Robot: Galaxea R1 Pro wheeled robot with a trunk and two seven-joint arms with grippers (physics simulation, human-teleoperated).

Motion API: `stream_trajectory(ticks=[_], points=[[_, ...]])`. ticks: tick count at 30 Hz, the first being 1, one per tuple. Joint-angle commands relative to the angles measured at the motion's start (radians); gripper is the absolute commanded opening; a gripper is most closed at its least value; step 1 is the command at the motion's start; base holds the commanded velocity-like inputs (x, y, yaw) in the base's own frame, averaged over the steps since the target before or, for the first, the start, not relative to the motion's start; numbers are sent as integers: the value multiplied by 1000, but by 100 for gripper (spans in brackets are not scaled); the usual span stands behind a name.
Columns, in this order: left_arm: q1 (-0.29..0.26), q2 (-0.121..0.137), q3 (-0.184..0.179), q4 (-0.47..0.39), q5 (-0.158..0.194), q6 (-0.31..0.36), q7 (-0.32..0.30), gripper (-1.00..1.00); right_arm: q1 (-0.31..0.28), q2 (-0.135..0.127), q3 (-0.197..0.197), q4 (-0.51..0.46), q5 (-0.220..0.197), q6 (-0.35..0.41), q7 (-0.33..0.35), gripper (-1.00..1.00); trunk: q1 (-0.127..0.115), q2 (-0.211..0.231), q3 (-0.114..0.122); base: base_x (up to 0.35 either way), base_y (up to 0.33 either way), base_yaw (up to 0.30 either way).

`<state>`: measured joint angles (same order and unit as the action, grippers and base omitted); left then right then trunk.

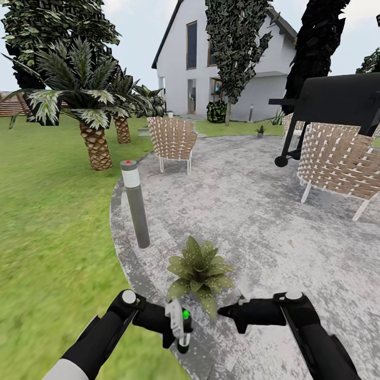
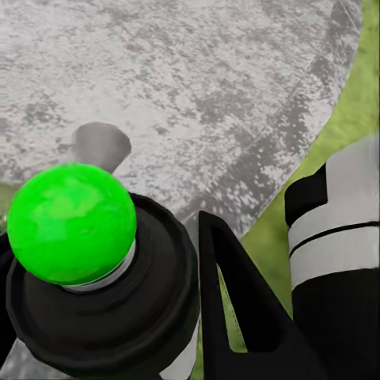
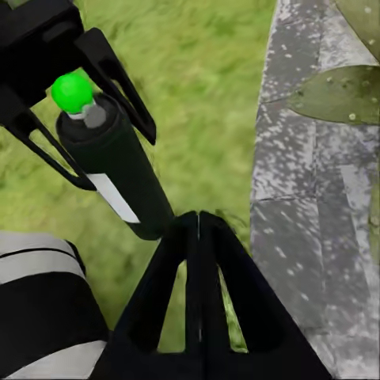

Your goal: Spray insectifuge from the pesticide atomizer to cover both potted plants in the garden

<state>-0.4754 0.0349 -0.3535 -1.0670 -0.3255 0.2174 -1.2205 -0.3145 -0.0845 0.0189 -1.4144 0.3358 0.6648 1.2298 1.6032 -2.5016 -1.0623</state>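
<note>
The left tool (image 1: 177,322) is clenched on the spray bottle (image 1: 181,326), which is held roughly upright in the air at the near edge of the patio (image 1: 253,211), its green-tipped head uppermost. The potted plant (image 1: 200,272) lies just beyond and slightly right of the bottle, near it, so the left arm is the one placed to spray; the nozzle's facing I cannot tell. The right tool (image 1: 224,310), its fingers pressed together on nothing, points left toward the bottle.
</note>
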Motion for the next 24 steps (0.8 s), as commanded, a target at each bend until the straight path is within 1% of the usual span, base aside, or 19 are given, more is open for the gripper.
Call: stream_trajectory(ticks=[1, 6, 8, 12, 13, 15, 16, 17, 20, 22, 24], points=[[0, -1, 0, 0, 0, -5, -8, -100, 0, 0, 13, 0, 0, 1, 0, -100, 0, 0, 0, 0, 0, 0], [0, -2, -2, 13, -3, -9, -11, -100, 0, 3, 42, 0, -1, 2, 2, -100, 0, 0, 0, 0, 0, 0], [1, -22, -4, 30, -6, -8, -10, -100, 0, 5, 73, 0, -1, 3, 2, -100, 0, 0, 0, 0, 0, 0], [1, -29, -5, 50, -9, -7, -3, -100, 0, 5, 88, -1, -3, 5, 5, -100, 0, 0, 0, 0, 0, 0], [1, -29, -5, 53, -22, -7, -3, -100, 0, 5, 95, -1, -3, 5, 6, -100, 0, 0, 0, 0, 0, 0], [1, -30, -2, 57, -89, -7, -2, -100, 0, 1, 100, -1, -4, 5, 7, -100, 0, 0, 0, 0, 0, 0], [1, -30, -2, 58, -107, -7, -2, -100, 0, 0, 101, -1, -4, 5, 8, -100, 0, 0, 0, 0, 0, 0], [1, -29, -2, 59, -113, -7, -2, -100, 0, 0, 102, -1, -4, 5, 9, -100, 0, 0, 0, 0, 0, 0], [1, -30, -2, 87, -118, -8, -1, -100, 0, 0, 98, -1, -5, 24, 112, -100, 0, 0, 0, 0, 0, 0], [1, -30, -1, 93, -117, -10, -1, -100, 0, 4, 98, -1, -5, 38, 136, -100, 0, 0, 0, 0, 0, 0], [1, -32, -1, 94, -116, -25, -3, -100, 0, 6, 99, -1, -3, 41, 140, -100, 0, 0, 0, 0, 0, 0]])
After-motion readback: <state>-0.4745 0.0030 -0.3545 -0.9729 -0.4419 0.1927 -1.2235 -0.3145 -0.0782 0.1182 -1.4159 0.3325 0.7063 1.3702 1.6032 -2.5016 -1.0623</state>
